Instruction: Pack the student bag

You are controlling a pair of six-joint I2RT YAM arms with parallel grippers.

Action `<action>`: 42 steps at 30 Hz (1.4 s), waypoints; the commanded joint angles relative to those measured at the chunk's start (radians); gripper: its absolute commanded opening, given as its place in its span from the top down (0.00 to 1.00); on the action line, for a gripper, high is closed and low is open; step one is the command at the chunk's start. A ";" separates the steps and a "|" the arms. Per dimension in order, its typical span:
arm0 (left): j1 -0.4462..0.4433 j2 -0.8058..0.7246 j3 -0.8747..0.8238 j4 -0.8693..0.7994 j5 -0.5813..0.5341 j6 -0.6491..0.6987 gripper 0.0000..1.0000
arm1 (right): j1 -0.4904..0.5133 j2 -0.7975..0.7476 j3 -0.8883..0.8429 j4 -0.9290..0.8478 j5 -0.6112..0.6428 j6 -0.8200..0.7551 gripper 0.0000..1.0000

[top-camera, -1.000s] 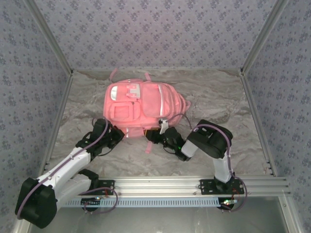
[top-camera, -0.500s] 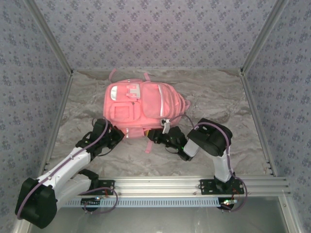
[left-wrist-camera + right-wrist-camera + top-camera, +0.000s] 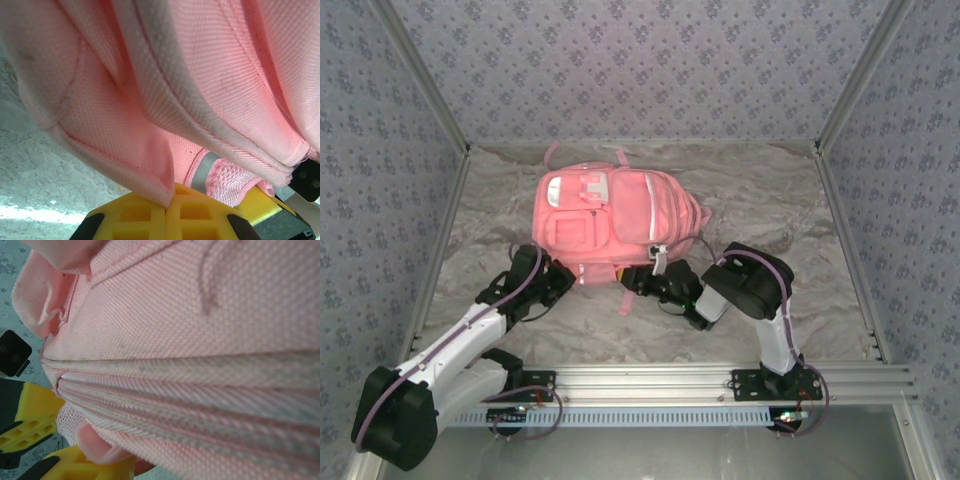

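Note:
The student bag (image 3: pixel 610 212), a pink backpack with pale reflective strips, lies flat on the middle of the table, pockets facing up. My left gripper (image 3: pixel 560 276) is at the bag's near left corner. In the left wrist view its yellow fingers (image 3: pixel 145 215) are shut, with a fold of the bag's pink fabric (image 3: pixel 150 165) pinched between them. My right gripper (image 3: pixel 638 279) is at the bag's near edge, right of the left one. In the right wrist view the bag (image 3: pixel 200 340) drapes over its yellow fingers (image 3: pixel 90 467), which are partly open.
The table (image 3: pixel 770 200) has a wrinkled grey marbled cover, and patterned walls stand on three sides. A loose pink strap (image 3: pixel 625 300) trails from the bag toward the near rail. The left gripper's yellow fingers (image 3: pixel 35 415) show beside the bag in the right wrist view.
My right gripper has turned a little at the bag's near edge. The left arm and the bag have stayed put.

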State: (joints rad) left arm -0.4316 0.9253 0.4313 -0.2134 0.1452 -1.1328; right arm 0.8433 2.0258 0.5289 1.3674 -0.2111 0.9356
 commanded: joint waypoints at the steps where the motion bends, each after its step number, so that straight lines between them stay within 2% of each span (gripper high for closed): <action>1: 0.001 -0.007 0.021 -0.025 0.040 0.023 1.00 | 0.020 0.033 0.049 -0.057 -0.048 0.009 0.65; 5: 0.001 0.003 0.017 -0.014 0.046 0.021 1.00 | 0.031 0.028 0.067 -0.084 -0.060 -0.001 0.61; 15: 0.001 0.028 0.014 0.020 0.066 0.011 1.00 | 0.049 0.025 0.093 -0.170 -0.070 -0.015 0.59; 18: -0.001 0.033 0.009 0.031 0.073 0.006 1.00 | 0.056 0.027 0.131 -0.234 -0.056 -0.021 0.54; 22: -0.005 0.037 0.003 0.046 0.080 -0.006 1.00 | 0.065 0.024 0.197 -0.379 -0.017 -0.032 0.54; 24: -0.006 0.037 0.001 0.049 0.080 -0.008 1.00 | 0.068 0.019 0.223 -0.465 0.020 -0.039 0.60; 26: -0.007 0.036 0.001 0.049 0.081 -0.009 1.00 | 0.068 0.010 0.242 -0.546 0.059 -0.045 0.71; 30: -0.006 0.033 0.001 0.043 0.079 -0.004 1.00 | 0.059 0.001 0.237 -0.577 0.101 -0.045 0.87; 38: 0.031 -0.018 0.000 -0.032 0.055 0.035 1.00 | 0.011 -0.057 0.151 -0.539 0.131 -0.068 1.00; 42: 0.063 -0.031 -0.005 -0.058 0.060 0.055 1.00 | -0.021 -0.090 0.097 -0.500 0.127 -0.076 1.00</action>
State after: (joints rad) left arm -0.3973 0.9253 0.4309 -0.2169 0.2043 -1.1137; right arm 0.8722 1.9469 0.6884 0.9554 -0.1509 0.8898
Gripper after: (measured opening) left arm 0.038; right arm 0.088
